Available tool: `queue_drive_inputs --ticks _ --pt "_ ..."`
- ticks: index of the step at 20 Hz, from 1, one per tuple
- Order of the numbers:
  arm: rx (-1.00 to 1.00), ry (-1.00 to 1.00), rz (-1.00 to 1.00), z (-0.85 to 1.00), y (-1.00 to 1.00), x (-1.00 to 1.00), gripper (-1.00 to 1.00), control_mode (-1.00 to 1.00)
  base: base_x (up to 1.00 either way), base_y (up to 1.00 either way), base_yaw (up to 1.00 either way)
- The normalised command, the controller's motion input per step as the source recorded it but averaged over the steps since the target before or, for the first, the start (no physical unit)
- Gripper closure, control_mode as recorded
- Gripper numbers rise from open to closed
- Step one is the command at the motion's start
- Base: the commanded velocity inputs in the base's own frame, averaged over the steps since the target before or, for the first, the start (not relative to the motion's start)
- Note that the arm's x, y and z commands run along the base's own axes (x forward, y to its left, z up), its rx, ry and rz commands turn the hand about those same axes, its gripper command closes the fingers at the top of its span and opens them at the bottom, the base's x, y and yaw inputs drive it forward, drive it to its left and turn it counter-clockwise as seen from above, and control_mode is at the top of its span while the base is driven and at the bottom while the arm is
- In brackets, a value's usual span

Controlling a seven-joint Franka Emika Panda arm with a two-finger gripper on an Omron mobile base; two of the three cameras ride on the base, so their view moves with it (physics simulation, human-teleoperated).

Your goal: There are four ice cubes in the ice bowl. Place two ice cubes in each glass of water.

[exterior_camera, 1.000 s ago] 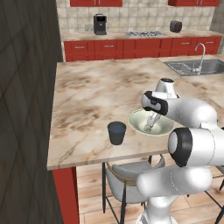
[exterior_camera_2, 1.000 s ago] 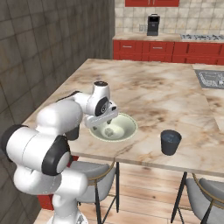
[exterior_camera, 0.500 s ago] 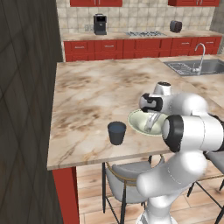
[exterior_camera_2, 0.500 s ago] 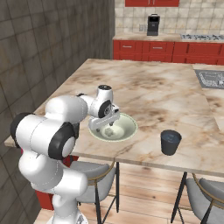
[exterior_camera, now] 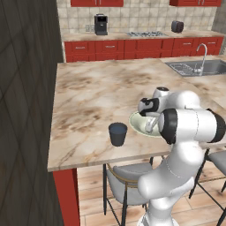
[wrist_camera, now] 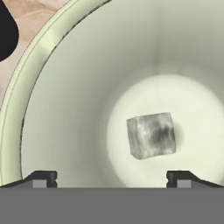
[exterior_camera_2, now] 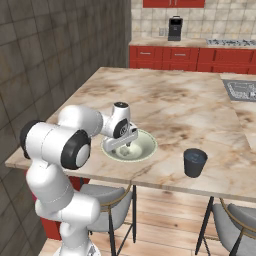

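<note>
Low in the hand view, the gripper (wrist_camera: 112, 177) is hanging inside the ice bowl (wrist_camera: 65, 87) with its jaws standing wide apart, the two dark tips showing near the lower left and lower right of the frame and gripping nothing. Between them and a little above, one whitish-grey ice cube (wrist_camera: 151, 135) is lying on the bowl's pale floor, right of centre in the frame (slightly tilted, with a darker smudge on its face). It is touching neither tip.

Right of centre in the left base view, the bowl (exterior_camera: 136, 124) is sitting on the marble counter (exterior_camera: 97, 92), partly covered by the arm, while a dark blue-grey glass (exterior_camera: 118, 133) is standing just to its left, apart from it. At the middle of the right base view, the gripper (exterior_camera_2: 127, 145) is reaching down into the bowl (exterior_camera_2: 145, 147), and a dark glass (exterior_camera_2: 194, 162) is standing to the right, near the counter's front edge.
</note>
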Motion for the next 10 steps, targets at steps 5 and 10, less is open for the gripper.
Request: queue_drive_inputs --ticks 5,10 --pt "0.00 0.00 0.00 -0.14 -0.01 0.30 -1.00 -1.00 0.00 0.00 0.00" --pt "0.00 0.00 0.00 -0.16 -0.04 0.29 -1.00 -1.00 0.00 0.00 0.00"
